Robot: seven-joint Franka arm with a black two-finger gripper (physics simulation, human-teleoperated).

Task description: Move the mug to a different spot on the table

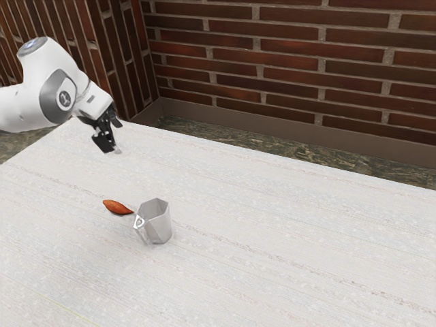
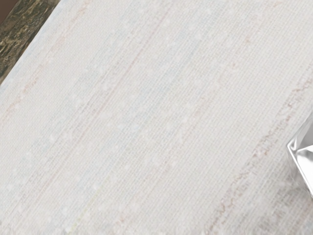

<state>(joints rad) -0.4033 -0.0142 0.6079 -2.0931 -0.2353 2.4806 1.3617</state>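
Note:
A grey faceted mug [image 1: 155, 220] stands upright on the white table [image 1: 272, 225], left of the middle, its small handle facing the exterior view's left. My black gripper [image 1: 107, 145] hangs above the table's far left part, well up and to the left of the mug. Its fingers stand slightly apart and open, with nothing between them. In the wrist view a shiny grey facet of the mug [image 2: 303, 154] juts in over the bare white table [image 2: 146, 122].
A small orange-brown pointed object [image 1: 117, 207] lies on the table just left of the mug's handle, close to it. A brick wall [image 1: 293, 61] runs behind the table's far edge. Dark floor [image 2: 19, 24] shows past one table edge.

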